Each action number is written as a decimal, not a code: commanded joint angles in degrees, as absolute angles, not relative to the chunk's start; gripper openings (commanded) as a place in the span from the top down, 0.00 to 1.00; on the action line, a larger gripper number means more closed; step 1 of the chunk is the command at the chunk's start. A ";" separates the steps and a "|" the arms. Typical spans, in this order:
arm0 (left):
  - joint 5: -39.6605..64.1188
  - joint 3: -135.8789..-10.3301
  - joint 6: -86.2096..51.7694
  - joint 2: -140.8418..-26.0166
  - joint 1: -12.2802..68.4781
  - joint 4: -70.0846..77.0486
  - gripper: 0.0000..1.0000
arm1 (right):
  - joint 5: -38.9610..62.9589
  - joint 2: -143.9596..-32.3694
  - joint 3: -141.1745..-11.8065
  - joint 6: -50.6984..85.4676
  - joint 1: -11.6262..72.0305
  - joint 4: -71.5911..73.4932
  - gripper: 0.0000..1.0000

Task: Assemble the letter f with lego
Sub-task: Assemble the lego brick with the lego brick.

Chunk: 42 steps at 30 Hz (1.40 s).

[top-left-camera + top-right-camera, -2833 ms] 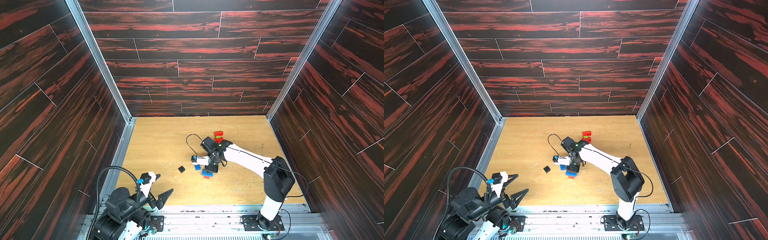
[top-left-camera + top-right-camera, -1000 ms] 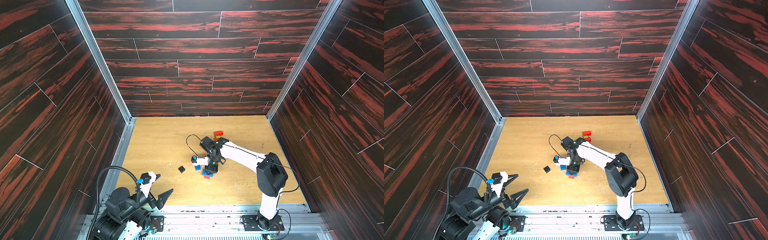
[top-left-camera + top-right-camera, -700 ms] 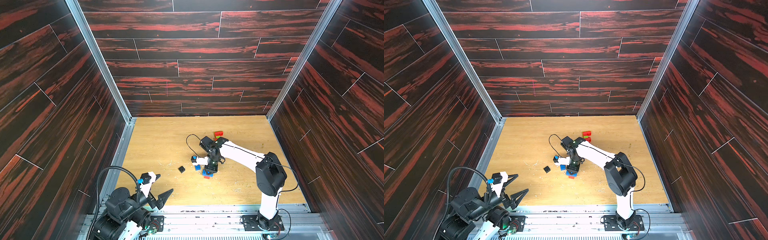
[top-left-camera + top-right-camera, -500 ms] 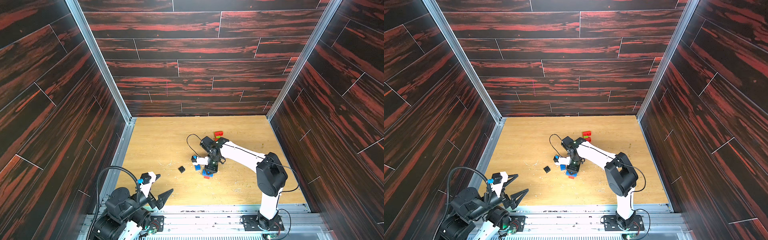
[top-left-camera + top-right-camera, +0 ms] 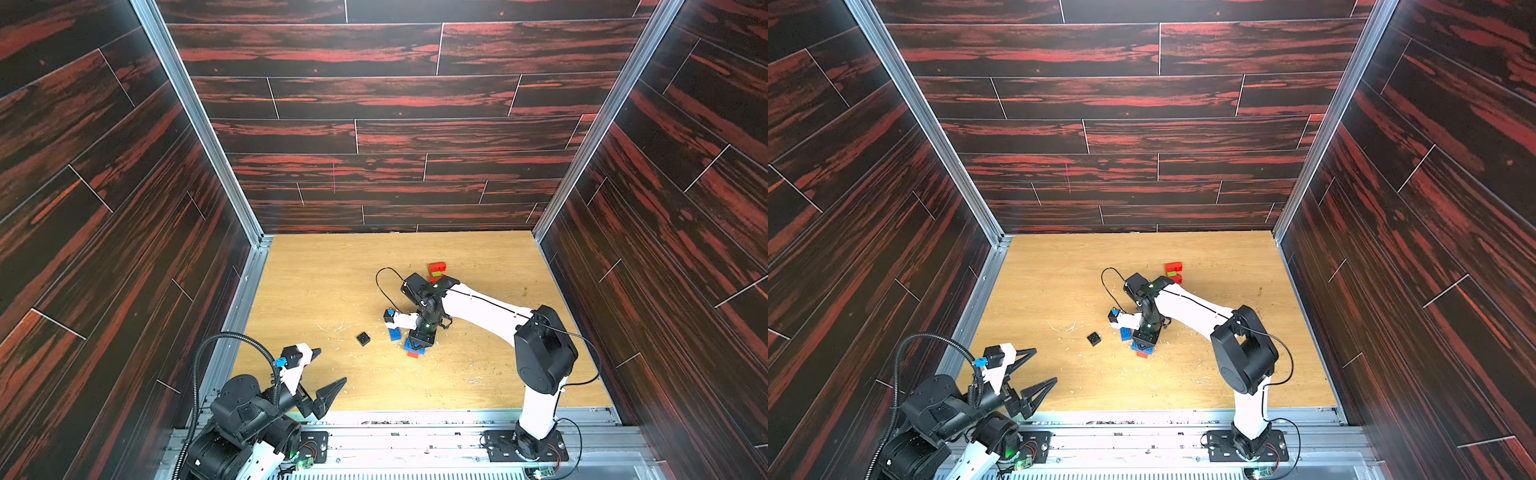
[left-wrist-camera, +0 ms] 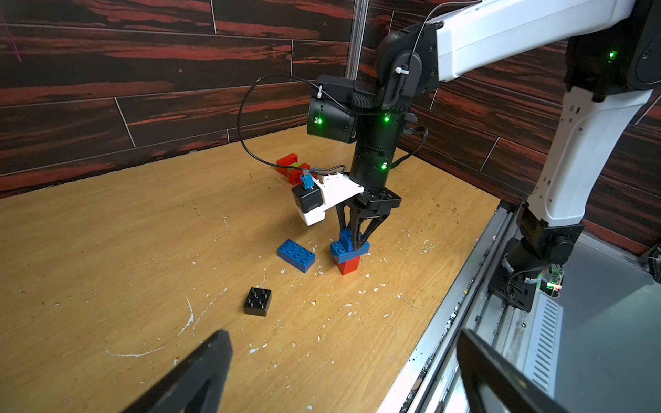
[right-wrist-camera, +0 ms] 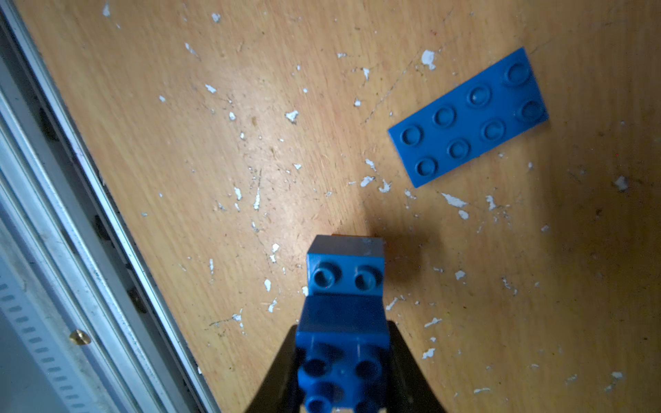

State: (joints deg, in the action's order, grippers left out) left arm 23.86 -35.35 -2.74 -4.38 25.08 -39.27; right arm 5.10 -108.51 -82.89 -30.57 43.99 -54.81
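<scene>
Nothing readable on screen, in any view: no text, label, brand, number or sign comes through. The studs on the oblong blue brick [image 7: 468, 118] are too soft to make out any lettering.

Oblong brick [image 6: 296, 255] beside stack [image 6: 347, 264], square brick [image 6: 258, 301] leftward
</scene>
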 commanded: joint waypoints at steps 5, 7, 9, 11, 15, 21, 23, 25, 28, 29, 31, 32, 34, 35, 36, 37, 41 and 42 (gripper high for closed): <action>24.52 -35.09 -1.83 -4.49 24.92 -39.54 0.00 | 2.99 -114.05 -77.43 -26.15 44.48 -56.16 0.81; 24.55 -35.19 -1.69 -4.61 24.90 -39.52 0.00 | 2.60 -114.32 -76.78 -25.84 44.78 -55.85 0.82; 24.53 -35.16 -1.77 -4.58 24.87 -39.48 0.00 | 1.75 -114.35 -75.97 -25.61 45.26 -55.06 0.82; 24.54 -35.23 -1.76 -4.55 24.95 -39.51 0.00 | 0.62 -114.35 -75.34 -25.36 45.74 -54.52 0.82; 24.43 -35.09 -1.83 -4.61 24.88 -39.51 0.00 | 0.09 -113.76 -74.55 -25.44 46.25 -53.80 0.82; 24.43 -35.08 -1.80 -4.50 24.93 -39.46 0.00 | 0.02 -113.98 -74.10 -25.19 46.23 -53.54 0.82; 24.43 -35.14 -1.82 -4.49 24.87 -39.46 0.00 | -0.16 -114.34 -73.54 -24.73 46.23 -53.16 0.82; 24.43 -35.12 -1.80 -4.53 24.88 -39.49 0.00 | -0.28 -114.37 -72.64 -24.19 46.26 -52.07 0.82; 24.61 -35.12 -1.76 -4.57 24.87 -39.47 0.00 | -0.55 -114.26 -71.60 -23.47 46.25 -50.95 0.82; 24.61 -35.11 -1.76 -4.60 24.87 -39.46 0.00 | -0.69 -114.13 -71.31 -23.30 46.27 -50.65 0.82; 24.61 -35.10 -1.76 -4.58 24.88 -39.49 0.00 | -1.54 -113.91 -70.85 -22.85 46.42 -50.16 0.82; 24.61 -35.15 -1.76 -4.66 24.90 -39.46 0.00 | -1.93 -113.83 -70.71 -22.77 46.49 -50.01 0.82; 24.62 -35.16 -1.74 -4.64 24.94 -39.46 0.00 | -2.85 -113.73 -70.58 -22.46 46.60 -49.77 0.82; 24.67 -35.12 -1.76 -4.59 24.87 -39.46 0.00 | -3.85 -113.65 -70.62 -22.09 46.72 -49.50 0.82; 24.64 -35.13 -1.75 -4.62 24.91 -39.47 0.00 | -4.19 -113.58 -70.58 -21.98 46.80 -49.32 0.82; 24.62 -35.14 -1.76 -4.65 24.90 -39.46 0.00 | -4.74 -113.43 -70.49 -21.76 46.86 -49.03 0.82; 24.61 -35.13 -1.75 -4.57 24.94 -39.48 0.00 | -5.28 -112.46 -69.98 -21.29 46.91 -47.75 0.82; 24.68 -35.15 -1.76 -4.63 24.93 -39.46 0.00 | -5.60 -112.12 -69.92 -21.15 46.91 -47.47 0.82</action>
State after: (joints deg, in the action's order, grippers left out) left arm 24.01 -35.35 -2.76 -4.38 25.08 -39.27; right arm -0.95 -104.75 -76.14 -22.72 46.85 -47.40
